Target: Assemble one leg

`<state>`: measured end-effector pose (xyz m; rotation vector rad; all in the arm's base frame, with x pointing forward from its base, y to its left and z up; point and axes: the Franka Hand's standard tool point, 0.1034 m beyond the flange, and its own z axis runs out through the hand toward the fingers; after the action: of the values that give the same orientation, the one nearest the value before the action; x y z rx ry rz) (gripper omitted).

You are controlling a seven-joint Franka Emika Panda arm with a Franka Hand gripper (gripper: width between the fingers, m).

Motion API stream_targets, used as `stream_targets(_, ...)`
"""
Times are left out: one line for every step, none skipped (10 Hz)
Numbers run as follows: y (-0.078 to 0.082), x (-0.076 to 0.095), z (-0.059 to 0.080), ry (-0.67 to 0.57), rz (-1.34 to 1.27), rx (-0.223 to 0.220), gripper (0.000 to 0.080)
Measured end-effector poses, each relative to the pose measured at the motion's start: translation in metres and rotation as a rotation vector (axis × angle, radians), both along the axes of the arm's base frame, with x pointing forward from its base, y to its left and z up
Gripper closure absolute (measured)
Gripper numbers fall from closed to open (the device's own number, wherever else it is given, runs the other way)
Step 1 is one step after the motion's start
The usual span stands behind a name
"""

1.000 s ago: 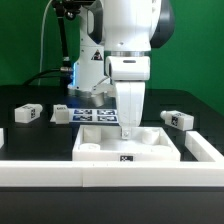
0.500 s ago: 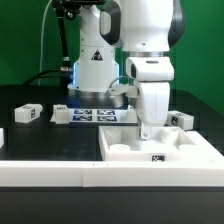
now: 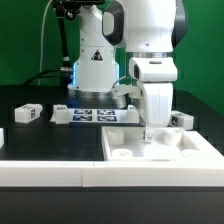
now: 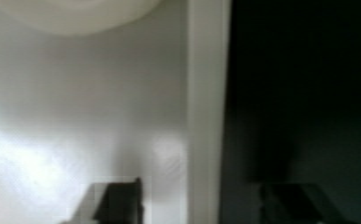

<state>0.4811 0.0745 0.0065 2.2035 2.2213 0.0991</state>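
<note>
A large white square panel [image 3: 128, 141] with a raised rim lies at the front right of the black table. My gripper [image 3: 150, 134] reaches down onto the panel's far rim. In the wrist view the gripper [image 4: 203, 200] is open. Its dark fingers [image 4: 116, 200] stand on either side of the white rim [image 4: 207, 110], with a gap on each side. Small white tagged legs lie on the table: one at the exterior view's left [image 3: 28, 113], one beside the marker board [image 3: 62, 114], one at the right behind the arm [image 3: 180, 119].
The marker board [image 3: 97, 113] lies in front of the robot base. A white ledge [image 3: 60, 171] runs along the table's front edge. A round post on the panel shows in the wrist view.
The gripper and the white panel have both shifted to the exterior view's right, most of it in the first half second. The legs have not moved.
</note>
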Motion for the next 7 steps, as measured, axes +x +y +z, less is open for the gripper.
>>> stream_targets(0.000, 0.000, 0.000, 0.000, 0.000, 0.000, 0.0391)
stream_targets(0.000, 0.000, 0.000, 0.000, -0.001, 0.000, 0.0230)
stream_targets(0.000, 0.000, 0.000, 0.000, -0.001, 0.000, 0.0164)
stream_targets(0.000, 0.000, 0.000, 0.001, -0.001, 0.000, 0.0164)
stream_targets(0.000, 0.000, 0.000, 0.001, -0.001, 0.000, 0.0152)
stream_targets(0.000, 0.000, 0.001, 0.000, -0.004, 0.000, 0.0152)
stream_targets(0.002, 0.000, 0.010, -0.012, -0.031, 0.001, 0.0150)
